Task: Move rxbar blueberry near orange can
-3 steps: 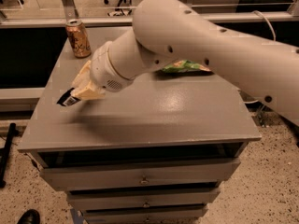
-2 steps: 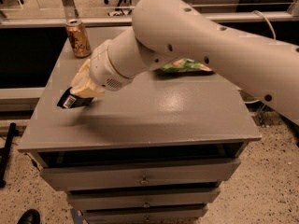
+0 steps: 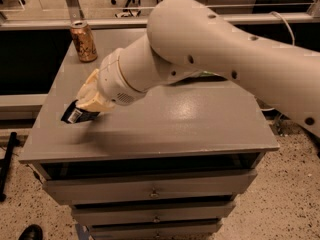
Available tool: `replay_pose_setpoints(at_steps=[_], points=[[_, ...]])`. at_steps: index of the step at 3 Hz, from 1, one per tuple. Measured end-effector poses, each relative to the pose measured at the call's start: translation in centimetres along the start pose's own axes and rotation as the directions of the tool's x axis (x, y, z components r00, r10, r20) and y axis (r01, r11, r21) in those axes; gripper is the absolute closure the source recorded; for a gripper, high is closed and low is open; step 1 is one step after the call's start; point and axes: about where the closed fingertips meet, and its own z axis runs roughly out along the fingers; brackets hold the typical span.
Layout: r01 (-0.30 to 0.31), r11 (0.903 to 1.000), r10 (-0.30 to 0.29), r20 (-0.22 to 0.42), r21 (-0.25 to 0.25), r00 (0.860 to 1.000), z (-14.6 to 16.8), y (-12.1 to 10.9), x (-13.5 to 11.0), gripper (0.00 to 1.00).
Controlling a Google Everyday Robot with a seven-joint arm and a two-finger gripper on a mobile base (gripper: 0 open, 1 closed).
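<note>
The rxbar blueberry [image 3: 74, 115] is a small dark blue bar with white text. It sticks out of my gripper [image 3: 86, 108] at the left side of the grey cabinet top [image 3: 200, 124], just above the surface. The gripper's cream fingers [image 3: 90, 95] are shut on the bar. The orange can [image 3: 83, 41] stands upright at the far left corner of the top, well beyond the gripper and apart from it.
My thick white arm crosses the top from the right and hides part of it. A sliver of a green chip bag [image 3: 211, 75] shows behind the arm. The left edge [image 3: 40, 129] is close to the gripper. Drawers are below the front edge.
The gripper with the bar has barely moved. The can has not moved.
</note>
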Motion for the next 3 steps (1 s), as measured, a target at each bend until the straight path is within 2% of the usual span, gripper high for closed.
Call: replay_pose_setpoints(at_steps=[1,3], points=[[0.063,0.9975,-0.063,0.006,0.032,0.998,0.3,-2.5,0.8,1.0],[0.157,0.9818,-0.159,0.008,0.107,0.987,2.8,-11.7,3.4,1.0]])
